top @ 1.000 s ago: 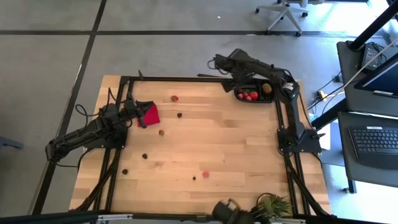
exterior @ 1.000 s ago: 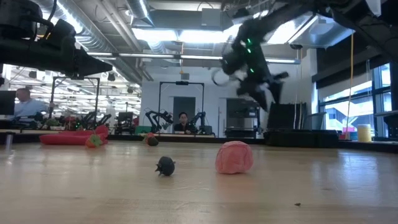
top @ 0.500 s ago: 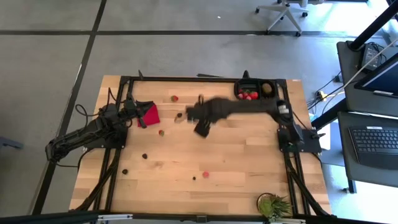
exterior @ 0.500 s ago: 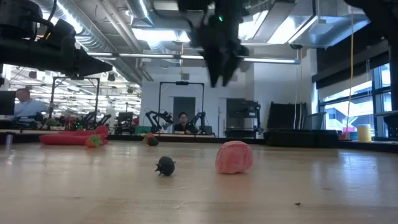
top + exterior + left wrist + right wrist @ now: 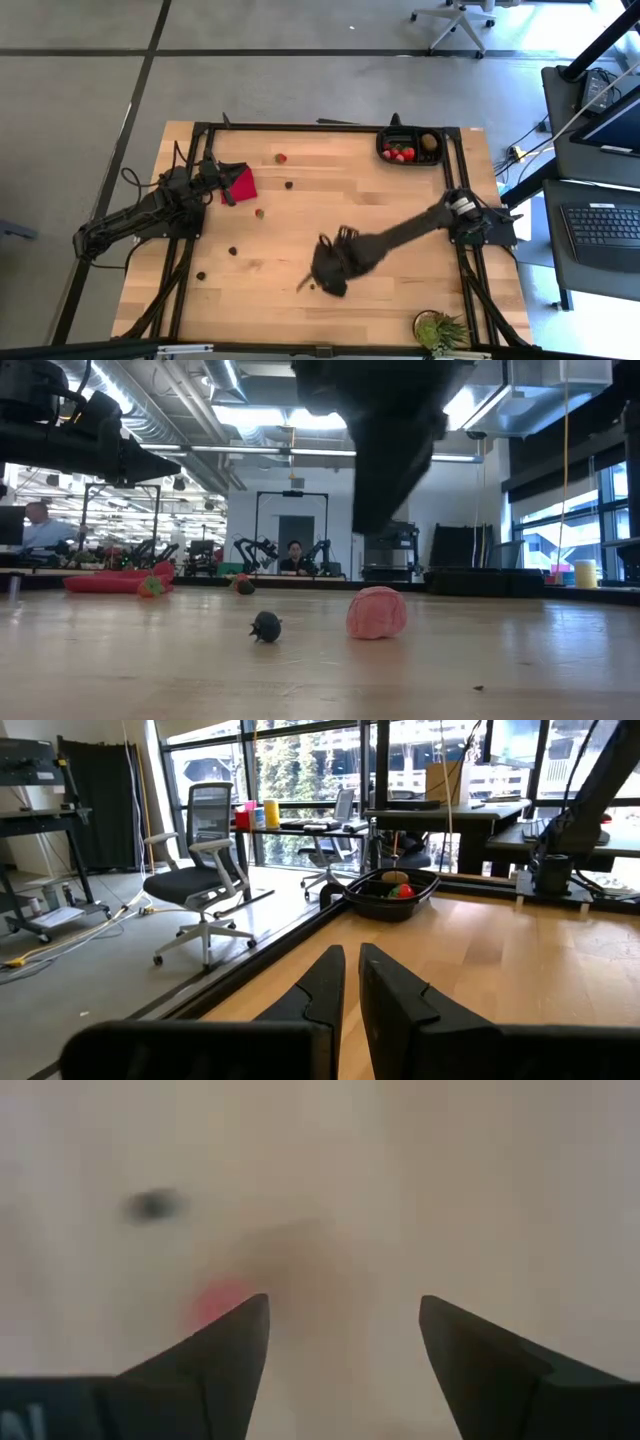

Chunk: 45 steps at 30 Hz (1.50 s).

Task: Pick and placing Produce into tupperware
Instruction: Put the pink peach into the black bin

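Note:
The black tupperware stands at the far right corner with red pieces and a brown lump in it; the left wrist view shows the tupperware too. Loose produce lies scattered: a red piece and a tiny dark one near the table's front middle, and others farther left. My right gripper hangs open above the red piece, pointing steeply down with nothing between its fingers. My left gripper rests shut and level at the far left, by the red cloth.
A strawberry and a dark piece lie at the far middle, with two dark pieces at the left. A spiky green plant stands at the near right edge. Black frame rails run along both sides.
My right gripper has swung from over the tupperware at the far right, across the table toward the near edge and leftward, sinking a little and rolling as it went. It now hangs over the red piece near the front middle. No produce has moved.

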Each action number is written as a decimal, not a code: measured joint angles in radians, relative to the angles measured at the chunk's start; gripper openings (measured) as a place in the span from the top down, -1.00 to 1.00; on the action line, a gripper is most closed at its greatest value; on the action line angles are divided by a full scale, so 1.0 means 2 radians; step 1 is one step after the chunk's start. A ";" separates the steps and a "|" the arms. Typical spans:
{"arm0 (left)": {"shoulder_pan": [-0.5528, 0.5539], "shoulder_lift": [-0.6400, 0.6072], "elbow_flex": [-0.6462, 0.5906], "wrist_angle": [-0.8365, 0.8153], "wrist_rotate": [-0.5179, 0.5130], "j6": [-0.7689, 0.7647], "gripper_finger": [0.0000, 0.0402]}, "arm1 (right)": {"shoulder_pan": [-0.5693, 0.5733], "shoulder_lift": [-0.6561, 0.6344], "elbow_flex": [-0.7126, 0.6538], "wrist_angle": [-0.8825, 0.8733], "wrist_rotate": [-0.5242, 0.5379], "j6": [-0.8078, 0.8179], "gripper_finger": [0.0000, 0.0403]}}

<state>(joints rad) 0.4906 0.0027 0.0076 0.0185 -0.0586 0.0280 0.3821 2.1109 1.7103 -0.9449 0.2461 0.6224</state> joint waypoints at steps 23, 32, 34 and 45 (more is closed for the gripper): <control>0.000 0.000 0.000 0.000 0.000 0.001 0.86 | 0.034 0.000 -0.138 0.209 -0.031 -0.023 -0.30; 0.000 0.000 0.000 0.000 0.000 0.001 0.86 | 0.034 -0.001 -0.147 0.221 -0.030 -0.011 -0.20; 0.000 0.000 0.000 0.000 0.000 0.001 0.86 | 0.034 -0.001 -0.147 0.220 -0.030 -0.011 -0.11; 0.000 0.000 0.000 0.000 0.000 0.001 0.86 | 0.031 -0.001 -0.146 0.216 -0.041 0.003 0.44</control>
<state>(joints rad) 0.4908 0.0026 0.0078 0.0187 -0.0586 0.0299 0.4433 2.1094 1.4182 -0.5136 0.1641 0.6289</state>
